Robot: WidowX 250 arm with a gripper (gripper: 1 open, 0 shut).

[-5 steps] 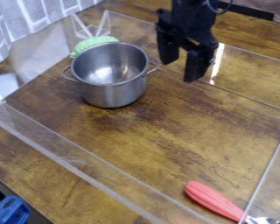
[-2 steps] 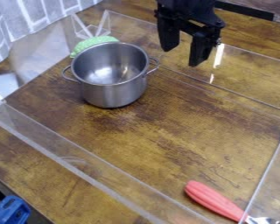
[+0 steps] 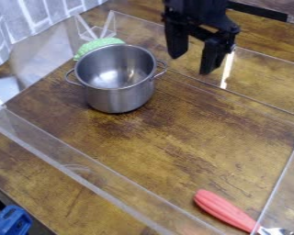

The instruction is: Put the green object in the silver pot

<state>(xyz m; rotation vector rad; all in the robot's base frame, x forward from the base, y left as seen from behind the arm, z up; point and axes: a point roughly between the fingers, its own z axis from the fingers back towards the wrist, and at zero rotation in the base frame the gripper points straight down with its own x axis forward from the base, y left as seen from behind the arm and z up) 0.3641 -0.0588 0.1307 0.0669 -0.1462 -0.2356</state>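
Note:
The silver pot stands on the wooden table at the upper left, shiny and with nothing visible inside. Just behind its far rim, at the back left, peeks the green object, a light-green rounded lump partly hidden by the pot. My gripper hangs to the right of the pot, above the table, with its two dark fingers pointing down and apart. It is open and holds nothing.
A red-orange elongated object lies near the front right edge. Clear acrylic walls run around the work area. A grey cloth or foil lies at the far left, and a blue item shows at the bottom left corner.
The gripper rose and shifted slightly back over the last second, then settled a touch lower. The pot, green object and red-orange object have not moved.

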